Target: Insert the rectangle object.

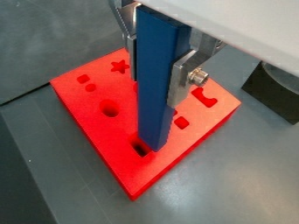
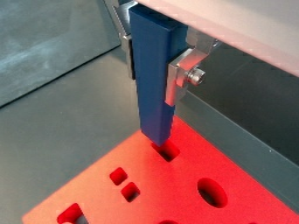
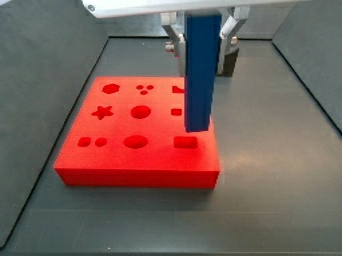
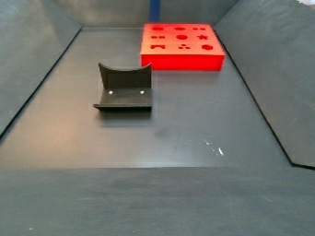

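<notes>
Blue bar held upright over the red block.

In both wrist views I see the gripper (image 1: 163,61) clamped on the rectangle object (image 1: 156,83), long axis vertical, hanging below the fingers (image 2: 177,77); its lower end sits at a rectangular hole of the red block (image 1: 105,131), depth unclear. In a side view the bar (image 3: 201,70) hangs straight down, gripper top cut off. In a side view only the block (image 4: 182,44), the dark grey holder (image 4: 123,88) and part of the bar show.

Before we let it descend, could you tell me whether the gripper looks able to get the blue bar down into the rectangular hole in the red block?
Probably yes. The gripper holds the blue bar upright, its lower end just over the rectangular hole in the red block, with nothing visible between them.
</notes>
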